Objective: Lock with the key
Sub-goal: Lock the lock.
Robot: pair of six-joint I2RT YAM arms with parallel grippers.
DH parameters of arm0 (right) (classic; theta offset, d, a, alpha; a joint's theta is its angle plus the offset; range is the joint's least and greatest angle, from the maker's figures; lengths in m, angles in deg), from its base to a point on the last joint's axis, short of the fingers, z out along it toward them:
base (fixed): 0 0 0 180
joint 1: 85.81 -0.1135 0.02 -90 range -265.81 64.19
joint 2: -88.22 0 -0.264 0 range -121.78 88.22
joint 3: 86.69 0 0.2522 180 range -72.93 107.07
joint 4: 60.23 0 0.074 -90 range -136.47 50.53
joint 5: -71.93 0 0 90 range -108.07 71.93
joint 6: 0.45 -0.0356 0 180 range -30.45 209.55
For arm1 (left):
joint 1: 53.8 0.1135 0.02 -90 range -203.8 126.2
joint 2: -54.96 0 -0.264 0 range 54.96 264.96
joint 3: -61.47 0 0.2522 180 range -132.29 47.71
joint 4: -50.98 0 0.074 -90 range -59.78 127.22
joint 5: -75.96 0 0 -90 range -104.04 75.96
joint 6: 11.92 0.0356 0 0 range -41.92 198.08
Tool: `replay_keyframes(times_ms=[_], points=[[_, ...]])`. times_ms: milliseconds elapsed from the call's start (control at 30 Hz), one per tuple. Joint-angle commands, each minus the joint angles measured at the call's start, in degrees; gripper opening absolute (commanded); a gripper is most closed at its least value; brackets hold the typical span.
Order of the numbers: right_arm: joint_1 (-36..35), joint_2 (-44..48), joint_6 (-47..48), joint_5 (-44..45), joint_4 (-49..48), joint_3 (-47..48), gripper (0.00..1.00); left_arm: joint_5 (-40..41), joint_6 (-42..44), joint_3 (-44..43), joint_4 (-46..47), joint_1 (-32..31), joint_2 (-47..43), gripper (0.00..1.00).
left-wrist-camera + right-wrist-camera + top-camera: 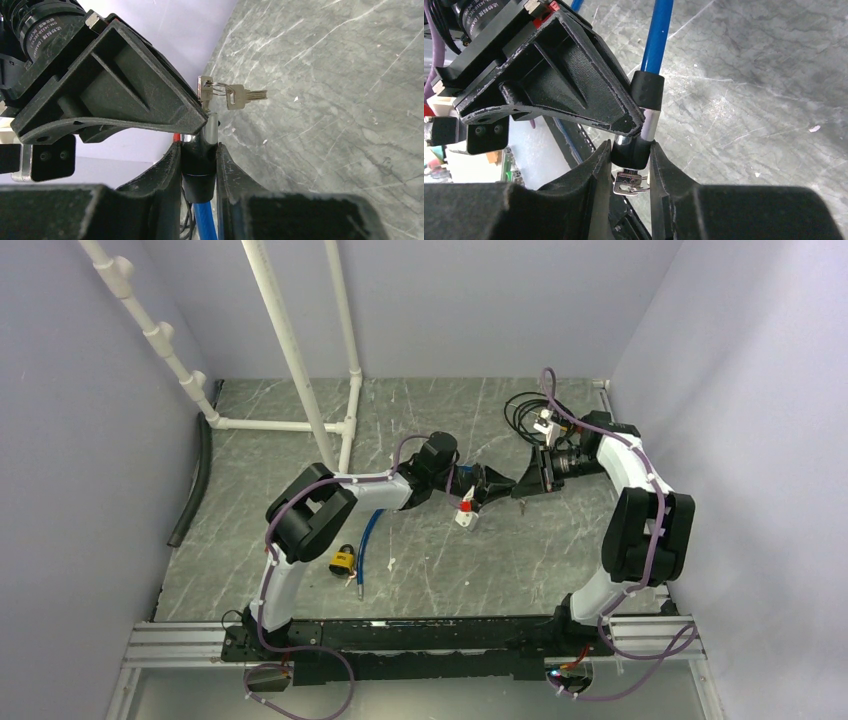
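A blue cable lock [658,35] hangs between my two grippers over the middle of the table. My left gripper [199,150] is shut on the black sleeve [199,180] where the blue cable enters the lock. My right gripper [630,146] faces it, and both of its fingers press on the black lock head [629,156]. A silver key [626,181] sticks out of that head between the right fingers, without touching them. A ring on it carries a second key [246,96], which dangles free. In the top view the left gripper [492,483] and right gripper [524,484] meet tip to tip.
A yellow and black object [343,560] lies beside the loose blue cable [368,538] near the left arm. A white and red mount is fixed to the left gripper. Black wires [522,410] coil at the back right. White pipes [300,360] and a black hose [195,480] stand at the left.
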Motion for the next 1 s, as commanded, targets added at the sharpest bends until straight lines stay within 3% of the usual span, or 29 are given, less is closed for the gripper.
replay_keyframes(times_ms=[0,100,233,367,500,600,667,733,967], points=[[0.28,-1.47,1.89,-4.14,2.91,0.77,0.0,0.43,1.07,-1.32,3.32,-0.7,-2.15,0.11],[2.89,-0.46,-1.29,-2.43,-0.2,0.21,0.0,2.69,-0.5,-0.4,4.72,-0.29,-3.03,0.45],[5.88,1.54,-5.19,1.3,-4.95,-0.29,0.0,2.31,-3.95,-0.13,-1.34,1.81,-7.03,0.65],[7.72,0.88,-4.29,3.12,-4.97,0.8,0.0,-2.19,-7.1,-5.22,-19.75,5.25,-12.24,0.66],[8.56,-1.56,-0.21,3.47,-1.49,3.21,0.0,-8.53,13.31,-19.22,-69.78,9.43,-12.78,0.6],[8.62,-2.62,2.28,3.68,0.61,4.5,0.0,-7.1,31.67,-24.67,-103.29,12.78,-10.75,0.54],[8.61,-3.31,3.37,3.84,1.65,4.78,0.0,-2.66,42.88,-24.53,-117.03,14.77,-9.64,0.51],[8.62,-3.66,3.88,3.98,2.36,4.79,0.0,3.86,48.42,-21.67,-123.26,16.34,-9.94,0.49],[8.6,-4.68,4.0,4.89,2.78,5.87,0.0,19.27,54.46,-6.84,-122.32,17.1,-15.36,0.48]])
